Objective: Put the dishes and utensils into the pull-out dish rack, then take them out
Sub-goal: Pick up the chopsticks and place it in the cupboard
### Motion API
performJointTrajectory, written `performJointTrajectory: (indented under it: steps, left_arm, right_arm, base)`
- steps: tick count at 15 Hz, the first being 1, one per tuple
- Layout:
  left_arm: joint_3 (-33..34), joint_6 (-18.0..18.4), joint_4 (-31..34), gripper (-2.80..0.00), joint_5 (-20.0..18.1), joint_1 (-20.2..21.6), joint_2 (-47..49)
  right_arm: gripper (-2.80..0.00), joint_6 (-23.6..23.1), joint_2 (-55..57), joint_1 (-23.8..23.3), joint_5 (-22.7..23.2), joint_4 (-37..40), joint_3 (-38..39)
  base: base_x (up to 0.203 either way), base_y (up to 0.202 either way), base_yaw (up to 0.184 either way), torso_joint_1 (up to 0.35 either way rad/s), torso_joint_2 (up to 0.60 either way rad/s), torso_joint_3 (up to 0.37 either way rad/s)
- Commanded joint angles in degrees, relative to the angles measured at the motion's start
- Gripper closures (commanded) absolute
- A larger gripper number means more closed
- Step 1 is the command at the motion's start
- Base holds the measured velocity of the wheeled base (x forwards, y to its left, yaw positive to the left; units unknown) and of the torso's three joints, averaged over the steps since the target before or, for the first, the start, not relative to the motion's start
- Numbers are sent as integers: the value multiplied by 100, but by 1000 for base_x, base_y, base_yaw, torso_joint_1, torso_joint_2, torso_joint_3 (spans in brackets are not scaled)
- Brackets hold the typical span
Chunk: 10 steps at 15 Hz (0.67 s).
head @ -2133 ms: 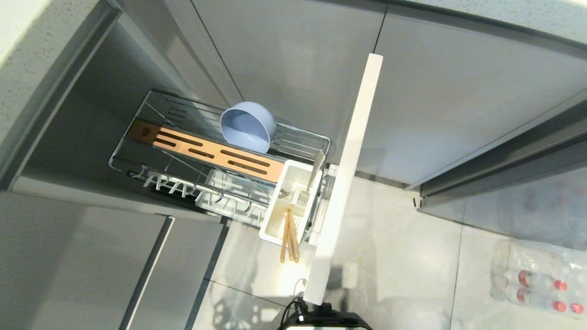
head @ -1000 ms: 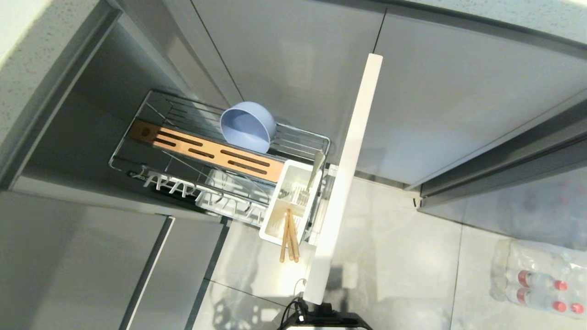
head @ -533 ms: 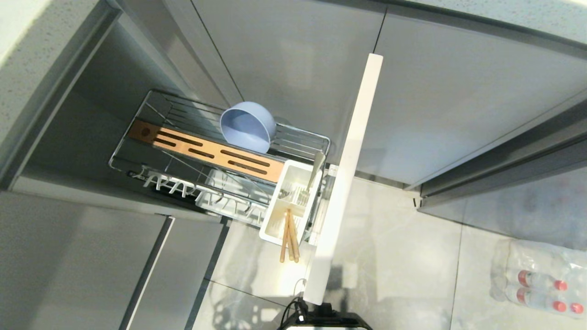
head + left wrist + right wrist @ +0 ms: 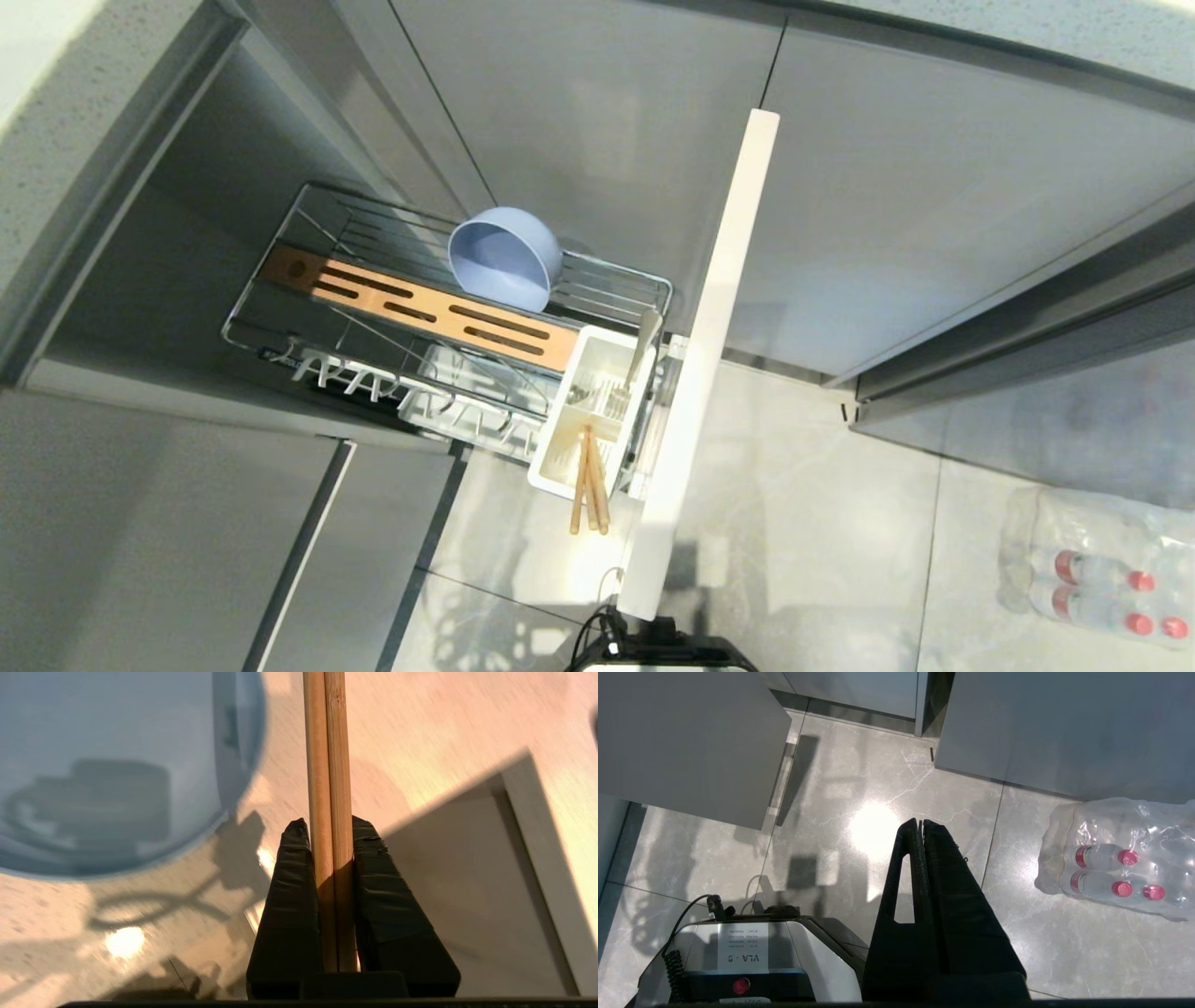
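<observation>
Several wooden chopsticks (image 4: 589, 485) lean in the white caddy (image 4: 597, 411) of the pull-out dish rack (image 4: 280, 322) beside the spoon (image 4: 642, 347); the grey-blue bowl (image 4: 504, 259) rests on the wires. Left claw (image 4: 329, 828) pinches another chopstick pair (image 4: 327, 765) above the bench (image 4: 420, 732), near a blue dish (image 4: 107, 765). Right claw (image 4: 920, 823) hangs pressed together over the floor (image 4: 878, 788).

The left gripper (image 4: 327, 826) has two black, wedge-shaped fingers with a wrinkled, tape-like surface. The right gripper (image 4: 920, 823) is black too, one finger slotted. The white-and-black base (image 4: 752, 956) carries a red button, a coiled black cable and a printed label.
</observation>
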Motion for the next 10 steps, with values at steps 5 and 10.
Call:
performJointTrajectory:
  steps: [5,10]
  left_arm:
    - [-56,83,495,0,-963,-1525,-241]
    - [-21,639,948,0,-2100,-2616,-306]
  right_arm:
    - [0,4,9,4,0,-2,0]
    - [0,4,4,3,0,-2,0]
  base:
    - [0,0,0,0,0,0]
    - [0,0,0,0,0,0]
